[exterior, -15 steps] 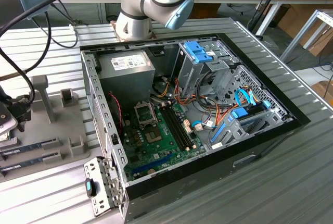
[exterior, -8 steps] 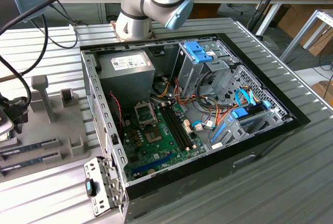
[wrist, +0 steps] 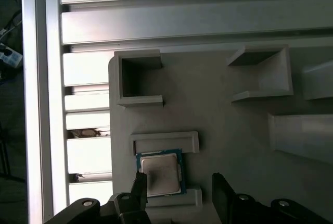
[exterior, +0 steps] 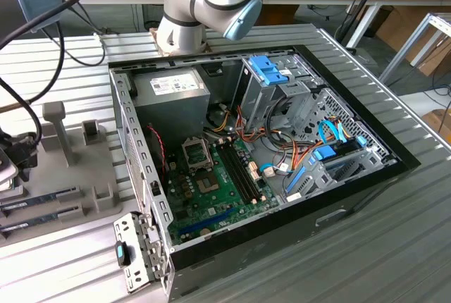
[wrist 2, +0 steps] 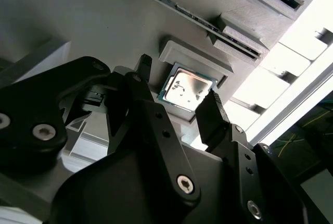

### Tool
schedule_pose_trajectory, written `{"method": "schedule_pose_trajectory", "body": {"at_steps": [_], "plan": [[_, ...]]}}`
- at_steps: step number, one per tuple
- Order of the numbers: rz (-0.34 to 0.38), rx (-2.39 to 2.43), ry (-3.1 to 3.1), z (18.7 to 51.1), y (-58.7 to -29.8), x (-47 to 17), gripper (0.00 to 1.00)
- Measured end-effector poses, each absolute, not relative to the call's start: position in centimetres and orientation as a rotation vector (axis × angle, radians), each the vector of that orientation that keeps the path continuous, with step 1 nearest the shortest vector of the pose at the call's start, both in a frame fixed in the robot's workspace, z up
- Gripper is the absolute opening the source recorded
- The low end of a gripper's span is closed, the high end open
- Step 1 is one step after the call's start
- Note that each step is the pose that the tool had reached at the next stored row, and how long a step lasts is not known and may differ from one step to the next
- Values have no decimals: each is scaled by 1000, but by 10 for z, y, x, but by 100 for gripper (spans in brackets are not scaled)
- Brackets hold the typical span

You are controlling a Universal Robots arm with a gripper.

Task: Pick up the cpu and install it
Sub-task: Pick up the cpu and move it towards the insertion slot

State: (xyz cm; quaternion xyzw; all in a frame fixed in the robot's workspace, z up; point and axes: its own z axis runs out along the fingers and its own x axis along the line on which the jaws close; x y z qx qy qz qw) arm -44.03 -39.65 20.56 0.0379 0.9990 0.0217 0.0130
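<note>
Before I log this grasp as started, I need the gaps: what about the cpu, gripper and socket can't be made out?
Contact: in the first wrist view one finger of the open gripper overlaps the cpu; touching or above it, cannot tell.
Second wrist view: a finger covers one cpu corner.
Exterior view: motherboard socket too small to tell open or loaded.

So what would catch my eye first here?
In the exterior view, the open computer case lies on the slatted table, its green motherboard exposed. In the first wrist view, the small silver cpu sits in a grey holder, with the black gripper open close over it.
</note>
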Motion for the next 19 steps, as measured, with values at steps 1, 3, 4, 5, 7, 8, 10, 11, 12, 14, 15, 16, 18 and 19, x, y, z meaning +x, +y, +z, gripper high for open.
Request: {"method": "schedule_pose_trajectory", "body": {"at_steps": [1, 3, 4, 5, 7, 8, 10, 11, 12, 14, 15, 16, 18, 19], "plan": [[68, 118, 3113, 205, -397, -440, 62], [68, 118, 3113, 204, -397, -441, 62], [68, 118, 3113, 204, -397, -441, 62], [68, 118, 3113, 204, -397, -441, 62], [68, 118, 3113, 203, -397, -441, 62], [68, 118, 3112, 203, -396, -441, 62], [68, 118, 3112, 202, -396, -441, 62], [68, 118, 3112, 202, -396, -441, 62], [68, 118, 3112, 201, -396, -441, 62], [68, 118, 3112, 199, -396, -441, 62], [68, 118, 3113, 199, -397, -441, 62], [68, 118, 3113, 198, -396, -441, 62], [68, 118, 3112, 198, -396, -443, 62], [68, 118, 3112, 198, -396, -444, 62]]}}
